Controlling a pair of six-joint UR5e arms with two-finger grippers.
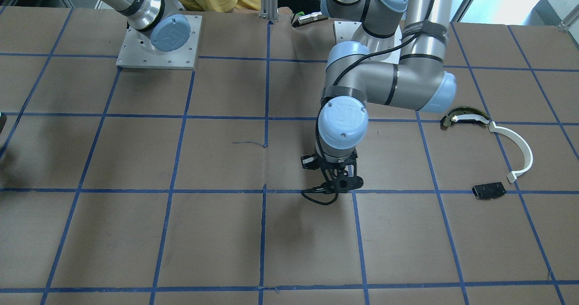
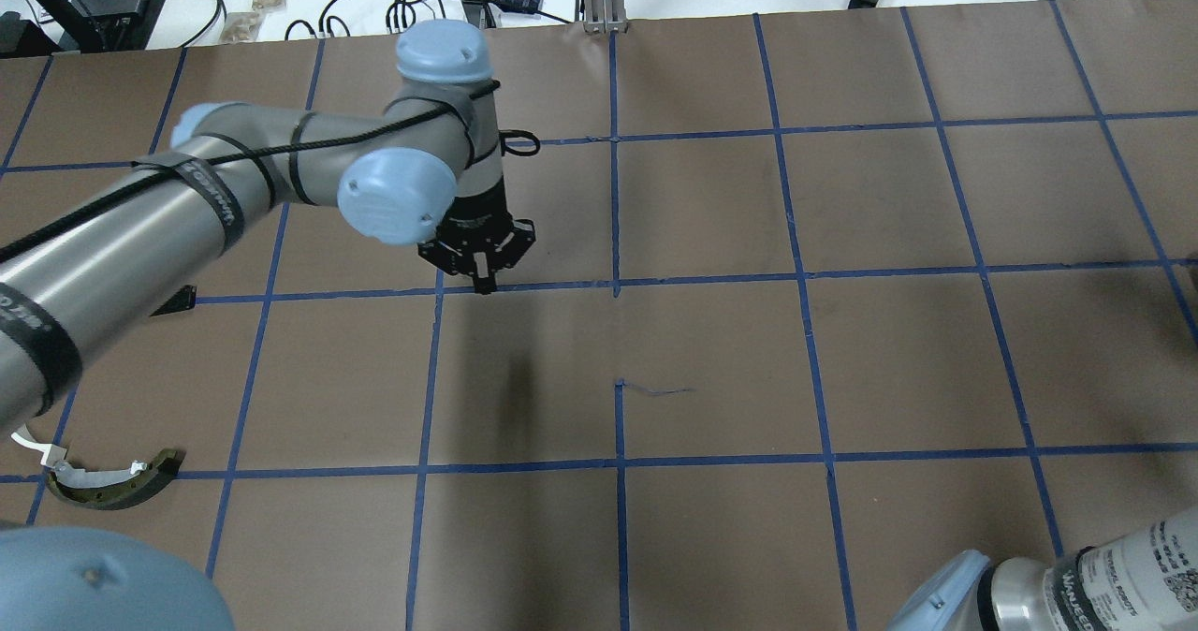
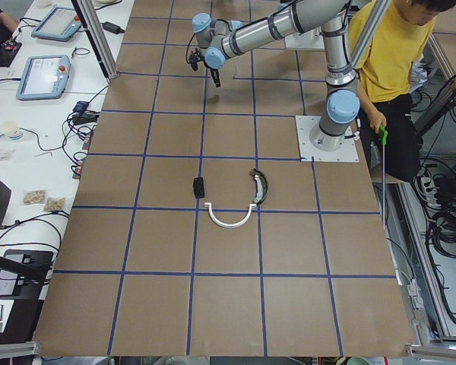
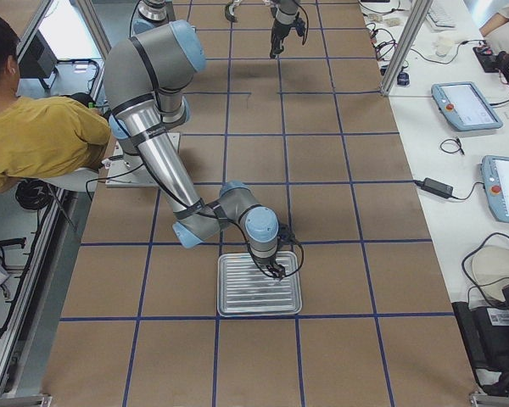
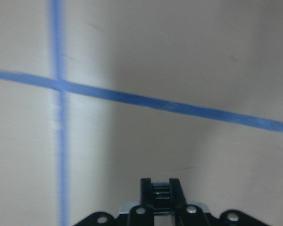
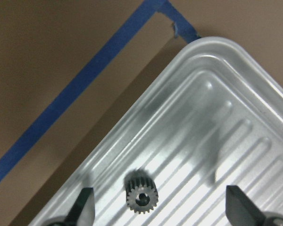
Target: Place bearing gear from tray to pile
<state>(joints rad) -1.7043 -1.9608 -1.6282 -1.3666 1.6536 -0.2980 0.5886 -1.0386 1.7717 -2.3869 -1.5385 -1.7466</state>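
A small steel bearing gear (image 6: 141, 195) lies on the ribbed metal tray (image 6: 236, 136), near its corner. My right gripper (image 6: 162, 209) is open just above the tray, with the gear between its fingertips (image 6: 87, 203) but not touching them. The exterior right view shows the same gripper (image 4: 276, 270) over the tray (image 4: 237, 298). The pile is a white curved strip (image 1: 515, 146), an olive-and-black curved piece (image 1: 466, 116) and a black plate (image 1: 488, 190). My left gripper (image 1: 337, 186) is shut and hangs over the table's middle, well away from the pile. The left wrist view shows a small ridged gear in its fingers (image 5: 146, 190).
Brown paper with a blue tape grid covers the table. A person in a yellow shirt (image 3: 387, 53) sits behind the robot bases. Tablets and cables (image 3: 42, 76) lie on the white bench along the far edge. The tray sits far from the pile, at the table's other end.
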